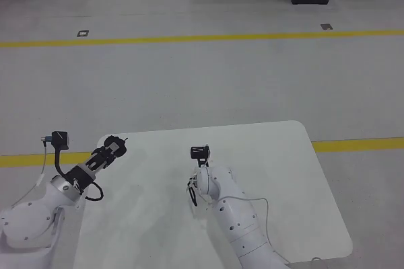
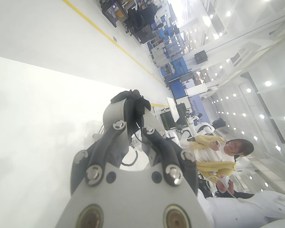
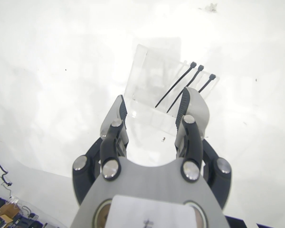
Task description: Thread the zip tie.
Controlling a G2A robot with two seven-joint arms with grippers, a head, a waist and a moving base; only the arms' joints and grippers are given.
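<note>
Closest to the lens, the right gripper (image 3: 154, 97) hangs over the white, round-cornered desk (image 3: 61, 48). Its two grey metal fingers (image 3: 120, 110) are spread well apart, with nothing held between them. Past the fingertips a clear plastic holder (image 3: 142, 77) rests on the desk.

Three thin black plastic zip ties lie side by side across the holder's slotted far part. Their square heads point away from the gripper and their straps slant back towards it.
- The first zip tie (image 3: 174, 85) is in full sight, straight, its tail free.
- The middle zip tie (image 3: 192, 77) passes behind the tip of one finger and comes out again with its tail free. Whether finger and tie touch cannot be told.
- The third zip tie (image 3: 206, 83) shows its head and a short stretch of strap before that same finger covers it.

A small crumpled white scrap (image 3: 211, 7) lies on the desk well beyond the holder. A tiny dark speck (image 3: 163, 139) sits on the desk nearer the gripper's body.

From above, the right arm (image 1: 219, 195) stands over the middle of the desk. The left gripper (image 1: 113, 146) is at the desk's far left corner, well apart from it. The left gripper's fingers (image 2: 114, 112) are drawn together, with a black object clamped between their tips, a thin end of it sticking out beyond them. Beyond the desk lies a pale floor (image 1: 188, 81) crossed by yellow stripes.
</note>
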